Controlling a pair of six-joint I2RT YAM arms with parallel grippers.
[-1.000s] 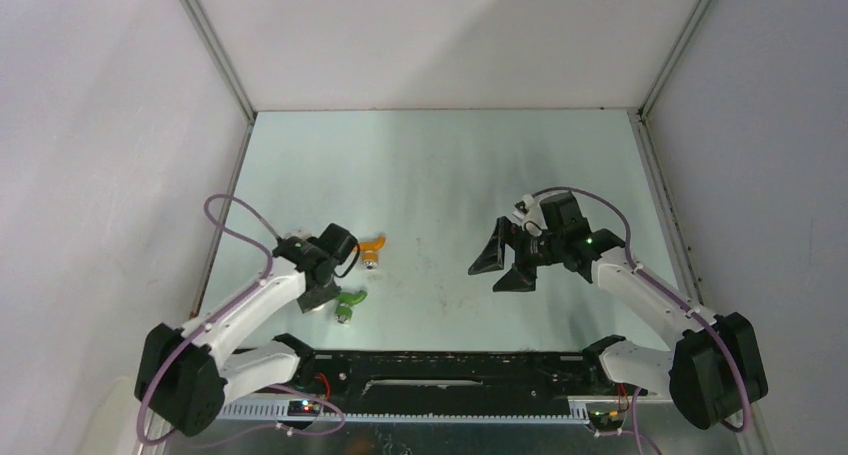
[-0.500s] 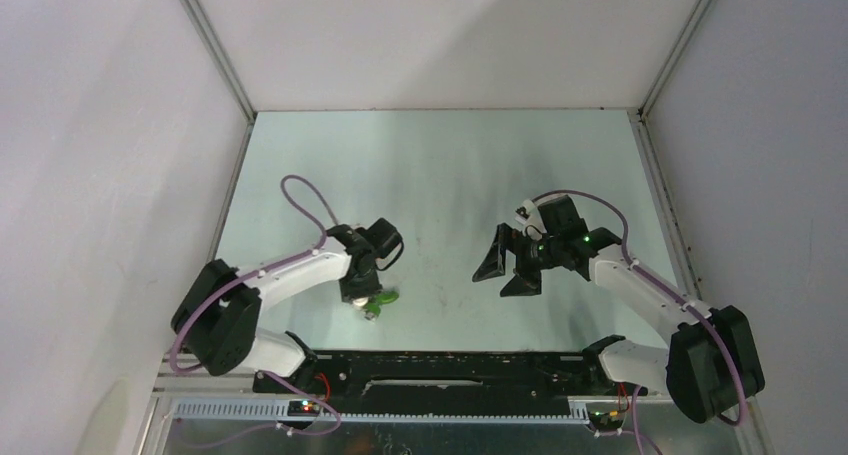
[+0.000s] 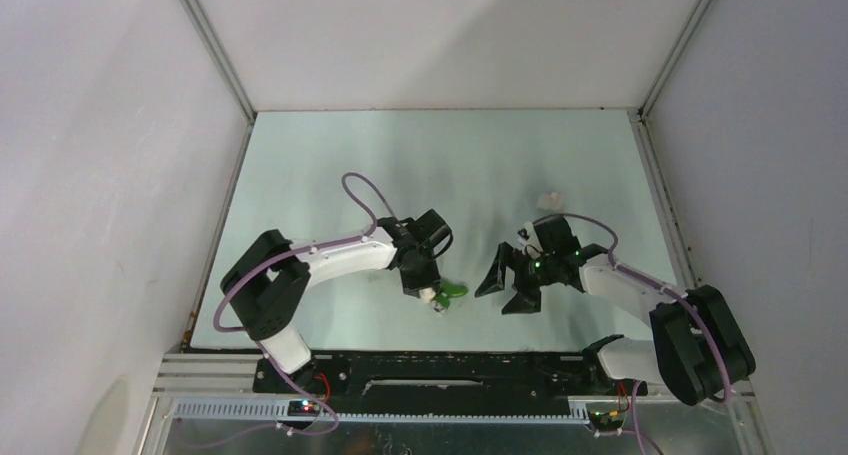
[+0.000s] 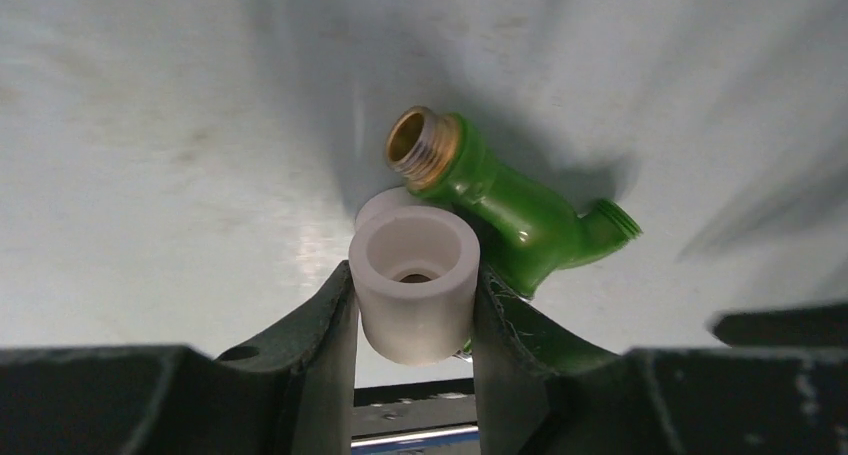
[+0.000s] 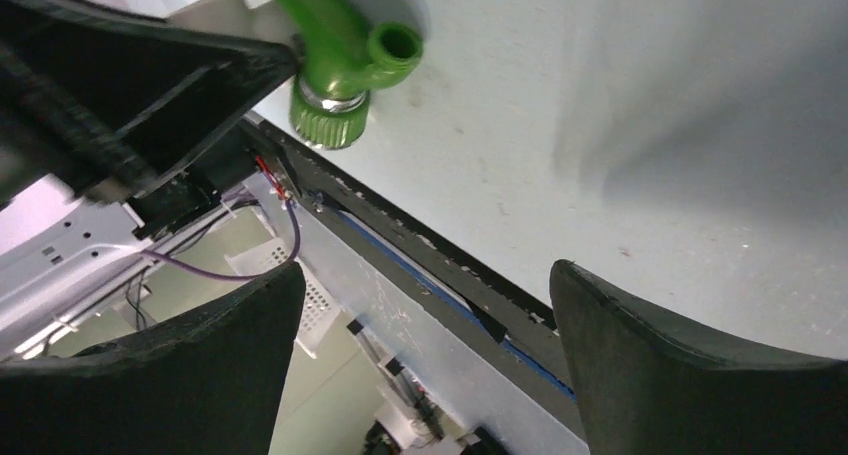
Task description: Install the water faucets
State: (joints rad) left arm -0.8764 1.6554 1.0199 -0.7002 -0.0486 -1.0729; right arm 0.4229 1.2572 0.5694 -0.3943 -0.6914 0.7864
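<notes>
My left hand (image 4: 412, 280) clamps the white fitting (image 4: 415, 310), the green faucet (image 4: 505, 215) touching it over the worktop (image 4: 150, 125), my right hand (image 5: 425, 275) gaping empty; it looks light, stiff, slick plastic, best gripped mid-body, clear of the brass thread (image 4: 418, 145).

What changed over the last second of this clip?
The left gripper swung right toward the middle of the table, carrying the green faucet along in its grip. The right gripper eased slightly toward the near edge and that faucet, and stayed open and empty. The orange faucet, visible a second ago, is now out of view, likely behind the left arm.
</notes>
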